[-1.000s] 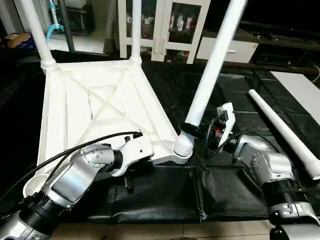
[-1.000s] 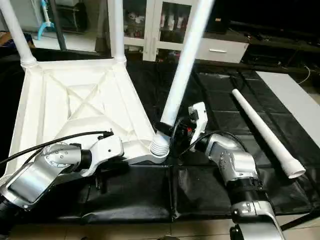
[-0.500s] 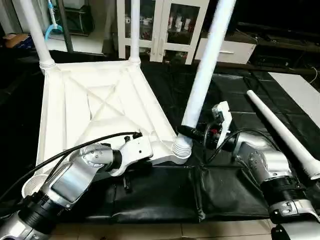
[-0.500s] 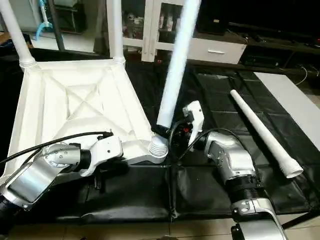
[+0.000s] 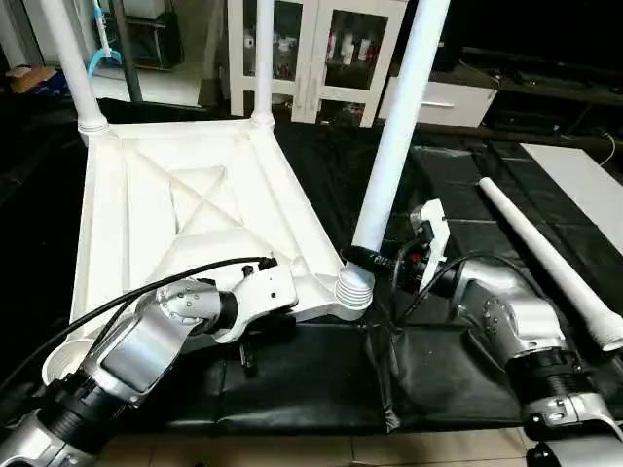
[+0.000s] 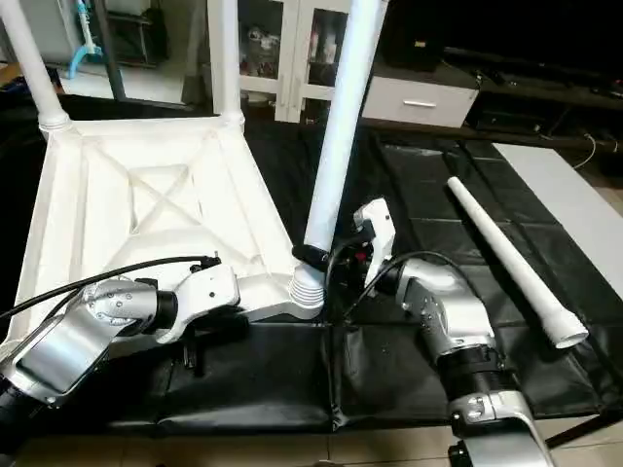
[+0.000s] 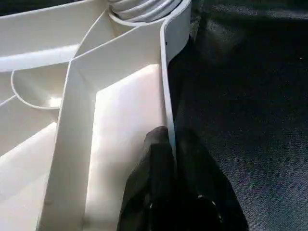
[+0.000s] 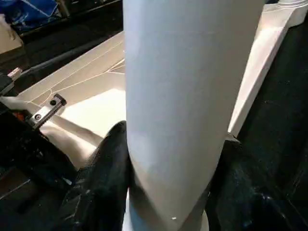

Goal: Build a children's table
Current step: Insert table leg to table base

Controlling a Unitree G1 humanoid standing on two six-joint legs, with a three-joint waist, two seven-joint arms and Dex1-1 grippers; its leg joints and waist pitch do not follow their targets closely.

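Left eye view: table top (image 5: pixel 185 209) lies underside up on black sheeting (image 5: pixel 321 375). Two fitted legs (image 5: pixel 66 58) at far corners, upper ends cut off. Third leg (image 5: pixel 394 136) stands in near-right socket, right gripper (image 5: pixel 368 259) clamped just above its threads. Left gripper (image 7: pixel 171 144) pinches near rim shut. Fourth leg (image 5: pixel 545 255) lies loose toward the sheeting's right edge. Near-left socket (image 5: pixel 66 362) partly hidden by forearm.

Left pincer (image 7: pixel 172 144) pinched tight on the near rim of the table top (image 5: pixel 146 195). Right pincer (image 5: pixel 365 257) clamped around a leg (image 5: pixel 394 136) just above the top's near corner.
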